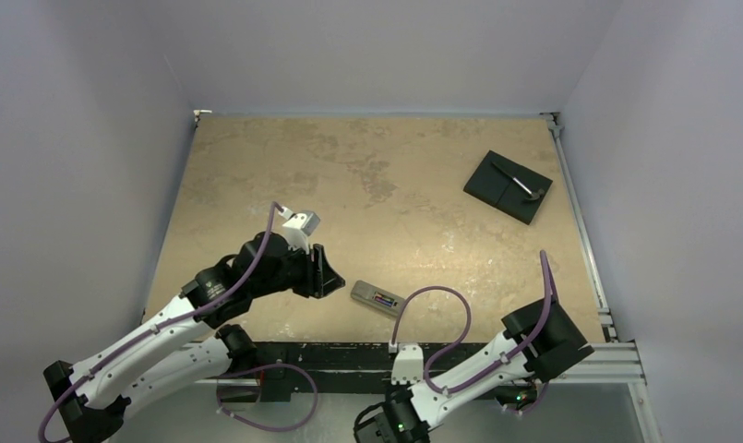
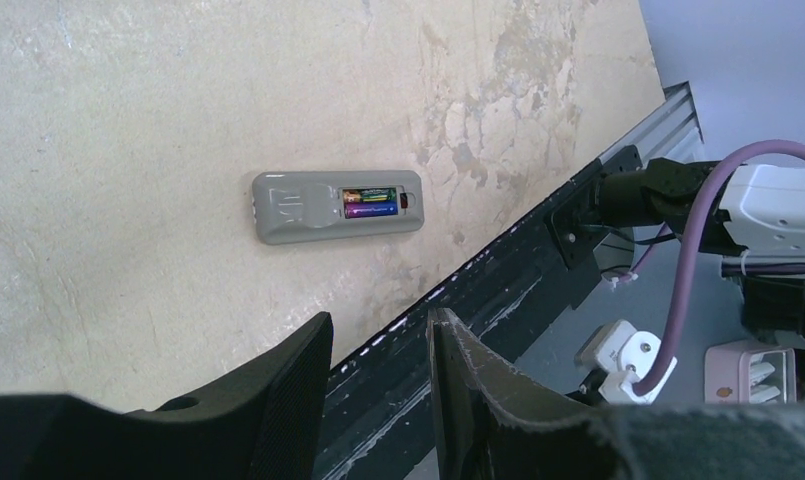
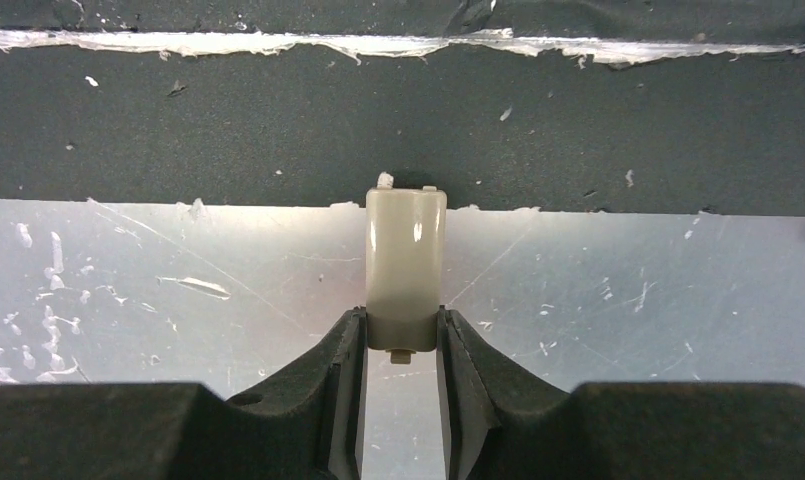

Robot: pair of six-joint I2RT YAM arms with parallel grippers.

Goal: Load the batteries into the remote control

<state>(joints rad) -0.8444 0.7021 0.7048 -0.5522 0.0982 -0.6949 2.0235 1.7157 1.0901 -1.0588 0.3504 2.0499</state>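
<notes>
The remote control [image 2: 308, 207], 2 batteries [image 2: 369, 203] inside, lies by the table's [image 1: 349, 166] near edge. The left gripper [image 2: 378, 345] is spread; the right gripper [image 3: 402, 338] pinches, seemingly, a cover [image 3: 406, 250].

White arm shells [image 1: 146, 355], black joints [image 1: 557, 346], purple cables [image 2: 682, 300]; matte black claw fingers [image 2: 278, 395]; white wrist block [image 1: 301, 221].

Nothing readable anywhere at the moment, no words and no numbers. The closest candidate is the remote control [image 2: 338, 205], lying back-up on the table [image 2: 128, 100]. Raised marks are moulded into its grey shell, left of the open compartment, but they're too faint to make out. The batteries [image 2: 369, 203] inside show bright wrappers, one gold-green and one purple-blue, and any print on them is too small to read. The pale cover strip [image 3: 405, 270] in the right wrist view shows nothing legible either.
</notes>
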